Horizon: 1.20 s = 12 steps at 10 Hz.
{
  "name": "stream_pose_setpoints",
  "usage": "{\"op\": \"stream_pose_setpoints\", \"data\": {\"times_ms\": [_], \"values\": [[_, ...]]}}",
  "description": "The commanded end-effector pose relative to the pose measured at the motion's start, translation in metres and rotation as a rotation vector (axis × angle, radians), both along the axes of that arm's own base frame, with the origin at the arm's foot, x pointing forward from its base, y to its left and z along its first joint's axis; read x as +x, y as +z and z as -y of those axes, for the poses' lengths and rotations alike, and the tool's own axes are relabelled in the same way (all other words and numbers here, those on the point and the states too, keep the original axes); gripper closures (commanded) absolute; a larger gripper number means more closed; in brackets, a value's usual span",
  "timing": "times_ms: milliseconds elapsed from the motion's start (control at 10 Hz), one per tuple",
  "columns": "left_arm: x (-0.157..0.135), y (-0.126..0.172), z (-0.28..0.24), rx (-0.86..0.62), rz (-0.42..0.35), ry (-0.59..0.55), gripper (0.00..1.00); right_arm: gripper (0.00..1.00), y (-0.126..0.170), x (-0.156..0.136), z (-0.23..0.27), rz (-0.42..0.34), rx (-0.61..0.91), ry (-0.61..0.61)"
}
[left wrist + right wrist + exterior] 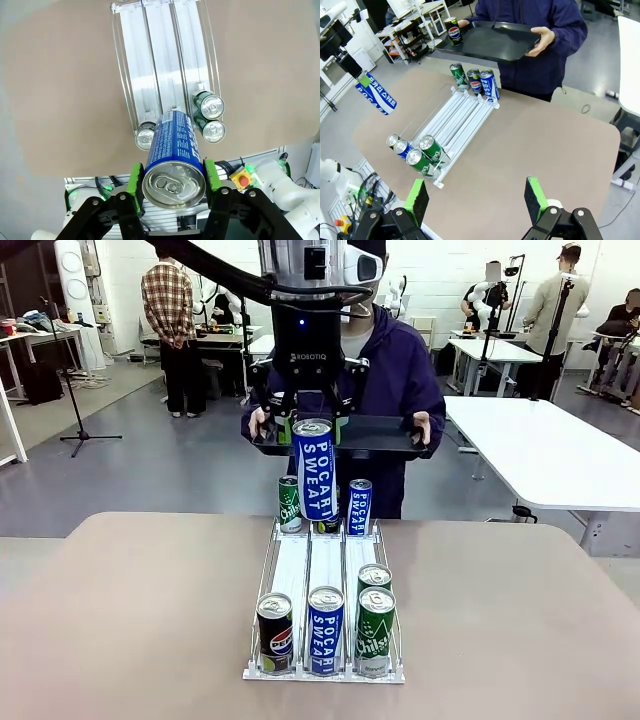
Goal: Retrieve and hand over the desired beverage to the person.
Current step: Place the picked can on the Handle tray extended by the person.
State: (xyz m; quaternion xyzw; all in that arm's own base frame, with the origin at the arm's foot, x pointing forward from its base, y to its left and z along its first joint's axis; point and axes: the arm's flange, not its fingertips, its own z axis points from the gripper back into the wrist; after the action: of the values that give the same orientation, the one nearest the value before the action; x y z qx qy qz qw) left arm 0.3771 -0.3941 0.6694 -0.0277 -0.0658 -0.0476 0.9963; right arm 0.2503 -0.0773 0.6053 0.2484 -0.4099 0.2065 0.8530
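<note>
Left gripper (314, 430) is grasping the blue Pocari Sweat can (314, 470) above the rack (325, 575), at 12 o'clock; the person (400, 370) is holding a black tray (385, 435) behind it. Right gripper (477, 200) is standing released.

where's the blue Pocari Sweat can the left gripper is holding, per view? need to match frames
Front view: the tall blue-and-white Pocari Sweat can hangs upper centre, in front of the person's black tray.
Left wrist view: lower centre, silver top facing the camera, between the green pads.
Right wrist view: far left, mid-height, tilted in the air.
Shared landmark: the clear three-lane can rack.
</note>
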Motion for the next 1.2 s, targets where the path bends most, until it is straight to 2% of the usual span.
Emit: {"op": "stream_pose_setpoints", "data": {"times_ms": [0,1100], "values": [[-0.0043,0.0041,-0.0045,0.004,0.014,0.007,0.49,0.00,-0.0010,0.0021,-0.0008,0.001,0.021,0.026],[-0.0043,0.0041,-0.0045,0.004,0.014,0.007,0.49,0.00,-0.0010,0.0021,-0.0008,0.001,0.021,0.026]]}}
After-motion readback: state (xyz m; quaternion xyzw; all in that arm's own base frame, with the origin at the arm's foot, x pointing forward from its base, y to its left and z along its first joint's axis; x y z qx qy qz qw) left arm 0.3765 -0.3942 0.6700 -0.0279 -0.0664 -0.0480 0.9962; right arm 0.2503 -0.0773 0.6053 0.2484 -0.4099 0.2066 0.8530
